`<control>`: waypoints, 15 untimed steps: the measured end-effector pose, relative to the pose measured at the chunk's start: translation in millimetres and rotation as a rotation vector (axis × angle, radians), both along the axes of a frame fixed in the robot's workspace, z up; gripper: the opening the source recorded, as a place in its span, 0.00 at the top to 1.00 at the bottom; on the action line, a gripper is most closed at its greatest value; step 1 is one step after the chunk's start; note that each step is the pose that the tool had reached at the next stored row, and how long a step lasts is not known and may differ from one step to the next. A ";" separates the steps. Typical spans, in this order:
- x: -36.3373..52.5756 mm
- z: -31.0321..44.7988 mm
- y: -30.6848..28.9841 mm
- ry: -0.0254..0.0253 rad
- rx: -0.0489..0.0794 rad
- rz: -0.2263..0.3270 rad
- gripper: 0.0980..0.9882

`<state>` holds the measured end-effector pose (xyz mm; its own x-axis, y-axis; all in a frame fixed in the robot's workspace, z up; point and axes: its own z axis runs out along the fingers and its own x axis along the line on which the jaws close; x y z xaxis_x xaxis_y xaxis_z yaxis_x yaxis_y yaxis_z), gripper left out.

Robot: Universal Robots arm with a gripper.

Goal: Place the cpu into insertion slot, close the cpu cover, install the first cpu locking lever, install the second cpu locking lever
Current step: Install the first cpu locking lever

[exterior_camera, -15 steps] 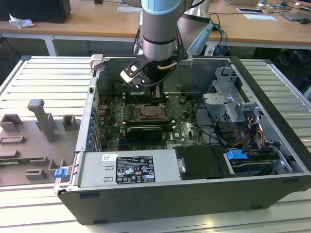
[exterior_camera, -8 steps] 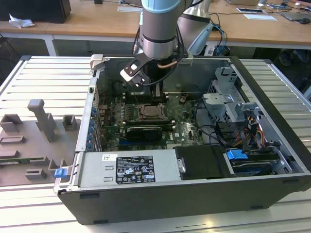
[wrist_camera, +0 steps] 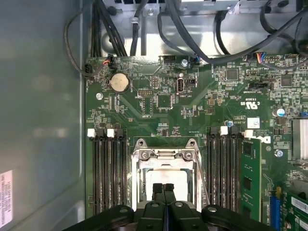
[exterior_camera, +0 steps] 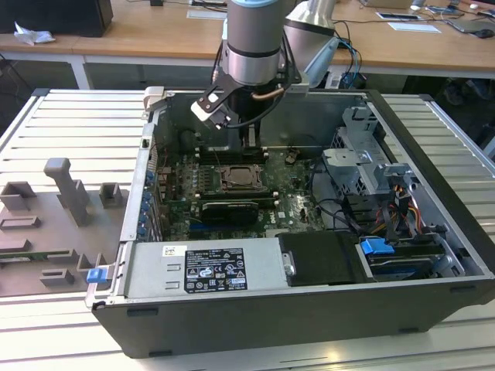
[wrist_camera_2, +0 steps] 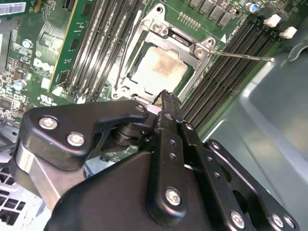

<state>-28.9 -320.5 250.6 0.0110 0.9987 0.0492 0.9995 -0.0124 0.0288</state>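
Observation:
The cpu (wrist_camera_2: 159,67) (wrist_camera: 166,175) lies flat in the insertion slot (exterior_camera: 244,179), its pale metal top showing through the window of the cpu cover (wrist_camera_2: 199,50) (wrist_camera: 163,155). The cover lies down over it. One thin wire locking lever (wrist_camera_2: 243,57) (wrist_camera: 203,180) stands out from the socket's side over the memory slots. My gripper (exterior_camera: 249,141) (wrist_camera_2: 167,95) (wrist_camera: 163,186) hangs just above the socket's edge. Its two black fingers are pressed together, shut, with nothing between them. They hide part of the socket in both wrist views.
Long black memory slots (wrist_camera: 108,173) flank the socket on both sides. A green memory module stands in front of it. The case holds a power supply (exterior_camera: 205,267), a drive cage (exterior_camera: 363,166) and loose cables (wrist_camera: 192,29). Grey fixtures (exterior_camera: 69,193) stand on the table at the exterior view's left.

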 end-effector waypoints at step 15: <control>0.0 13.9 0.6 -0.0001 0.000 0.111 0.99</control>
